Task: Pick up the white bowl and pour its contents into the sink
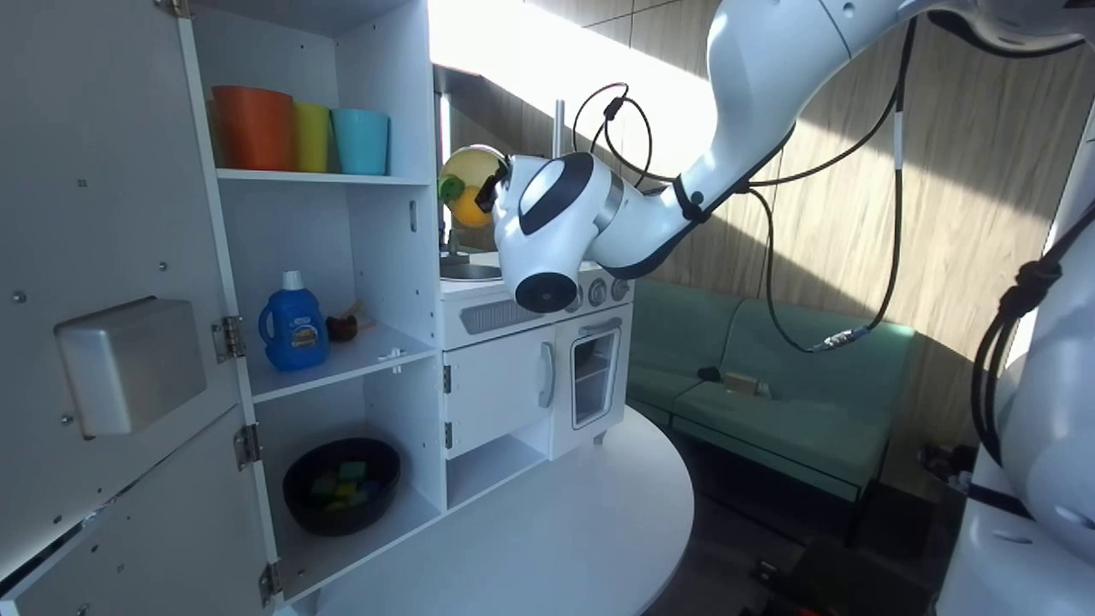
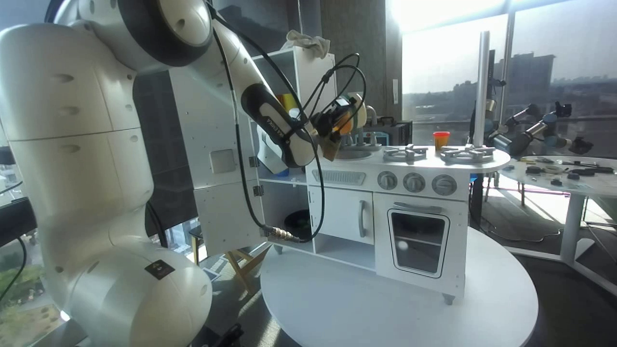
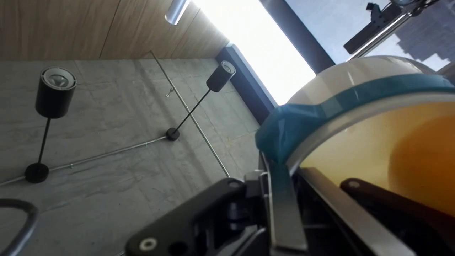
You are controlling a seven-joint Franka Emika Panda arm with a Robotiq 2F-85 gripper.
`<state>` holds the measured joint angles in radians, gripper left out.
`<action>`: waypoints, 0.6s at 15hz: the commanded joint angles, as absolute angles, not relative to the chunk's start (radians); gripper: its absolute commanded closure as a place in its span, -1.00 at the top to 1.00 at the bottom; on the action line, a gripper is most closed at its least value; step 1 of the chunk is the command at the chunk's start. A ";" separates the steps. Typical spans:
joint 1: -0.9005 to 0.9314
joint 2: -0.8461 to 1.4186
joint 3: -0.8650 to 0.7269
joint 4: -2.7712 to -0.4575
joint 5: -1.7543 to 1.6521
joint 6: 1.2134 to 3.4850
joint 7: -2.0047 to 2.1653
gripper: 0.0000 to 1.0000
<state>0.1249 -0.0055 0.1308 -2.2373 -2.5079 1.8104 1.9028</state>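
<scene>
Bowl [image 3: 355,142] tilted, clamped in hand [image 3: 289,170], sink [image 1: 470,272] below

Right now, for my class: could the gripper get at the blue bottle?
Probably not: the gripper is closed on the white bowl, so it likely needs freeing first, though the blue bottle stands on an open-fronted shelf.

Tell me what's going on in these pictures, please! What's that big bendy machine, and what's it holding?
It's a robot arm. Its gripper works like a hand and pinches the edge of a tilted white bowl with something orange inside. The bowl looks to be above the sink of a toy kitchen. On the kitchen's top sit silver burners and a small orange tub. The kitchen stands on a round table. Two pictures come from cameras outside the robot; the close-up comes from one on its wrist.
</scene>
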 commanded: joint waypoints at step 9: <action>0.141 -0.079 0.135 -2.288 -2.505 1.668 1.785 -0.85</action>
